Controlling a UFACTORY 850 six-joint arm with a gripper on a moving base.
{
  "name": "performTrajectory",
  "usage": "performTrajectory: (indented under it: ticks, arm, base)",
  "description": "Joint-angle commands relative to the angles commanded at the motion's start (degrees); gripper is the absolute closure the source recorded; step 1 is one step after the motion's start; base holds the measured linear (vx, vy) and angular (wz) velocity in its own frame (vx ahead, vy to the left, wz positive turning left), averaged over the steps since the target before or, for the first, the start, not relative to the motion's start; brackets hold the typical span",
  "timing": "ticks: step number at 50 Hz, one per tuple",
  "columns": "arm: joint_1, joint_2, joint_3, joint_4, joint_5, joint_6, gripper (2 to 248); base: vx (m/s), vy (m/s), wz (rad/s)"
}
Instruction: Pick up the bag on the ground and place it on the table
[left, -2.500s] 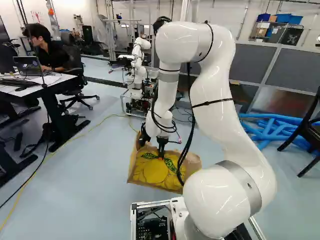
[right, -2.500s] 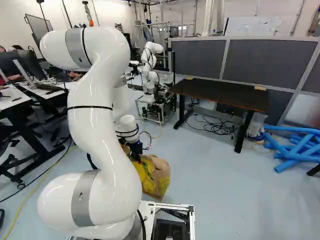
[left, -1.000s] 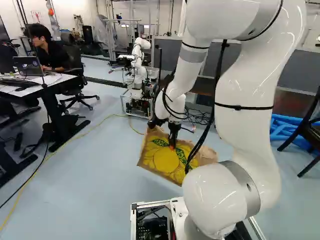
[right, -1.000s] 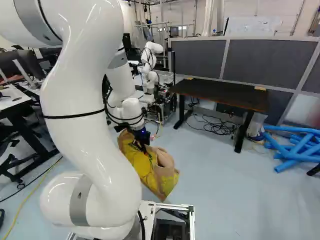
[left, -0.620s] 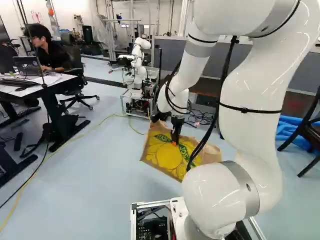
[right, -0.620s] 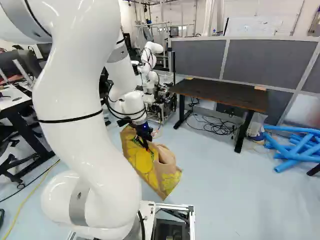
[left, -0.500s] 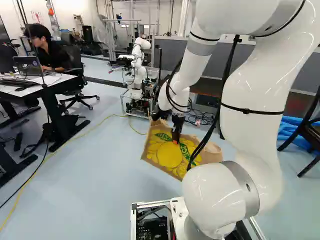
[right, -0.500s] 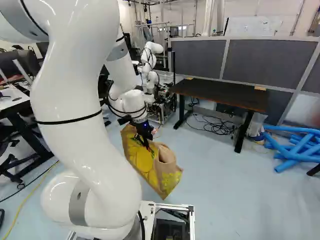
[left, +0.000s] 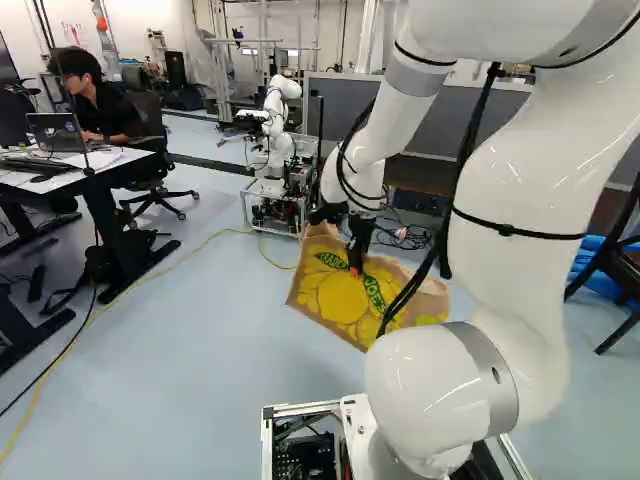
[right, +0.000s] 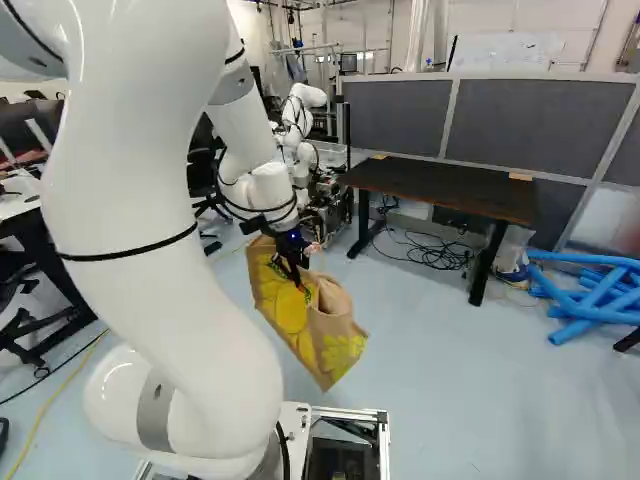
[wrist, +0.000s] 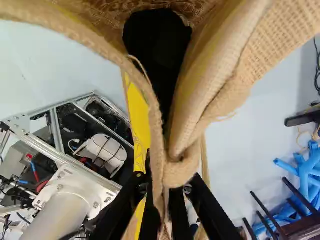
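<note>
At the left of the right base view, grips the bag (right: 305, 330) by its rim in closed jaws, with folded cloth pinched between them. Lets most of it hang below, with its long axis slanting down to the right, apparently just off the floor (right: 450, 400). Farther right and ahead, well apart from the bag, faces the dark surface (right: 440, 190). Probably calls for lifting until the low corner clears the near edge, then swinging right and forward; might otherwise snag there.
</note>
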Motion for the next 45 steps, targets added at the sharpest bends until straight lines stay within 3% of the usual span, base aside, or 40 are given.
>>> performTrajectory:
  ticks: [45]
  arm:
    - [-0.4, 4.2, -6.4, 8.6, -11.5, 0.0, 228]
  base:
    - [0.000, 0.000, 0.000]
